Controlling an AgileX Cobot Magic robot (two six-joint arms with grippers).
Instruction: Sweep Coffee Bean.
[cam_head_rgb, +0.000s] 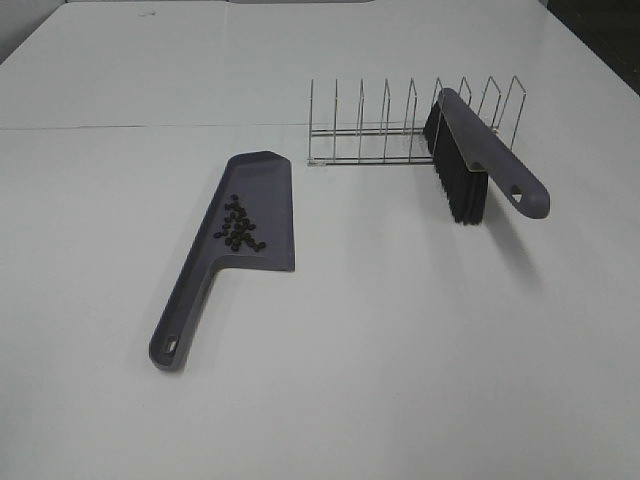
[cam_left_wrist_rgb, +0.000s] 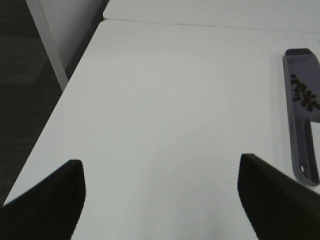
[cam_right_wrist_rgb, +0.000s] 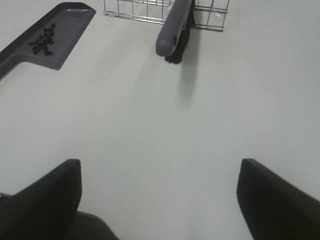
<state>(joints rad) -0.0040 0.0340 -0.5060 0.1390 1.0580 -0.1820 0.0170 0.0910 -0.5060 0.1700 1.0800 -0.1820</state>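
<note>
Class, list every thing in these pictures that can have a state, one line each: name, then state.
coffee beans: clustered on the dustpan's blade, none seen on the table.
dustpan: lying flat on the table, unheld.
brush: propped in the wire rack, bristles down, handle sticking out, unheld.
wire rack: upright, holding only the brush.
left gripper: open, empty, over bare table.
right gripper: open, empty, over bare table.

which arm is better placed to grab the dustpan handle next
Left, probably. The dustpan with the coffee beans lies on the left of the table, its handle toward the robot. The left end effector is open and empty; the brush leans in the rack on the right.
</note>
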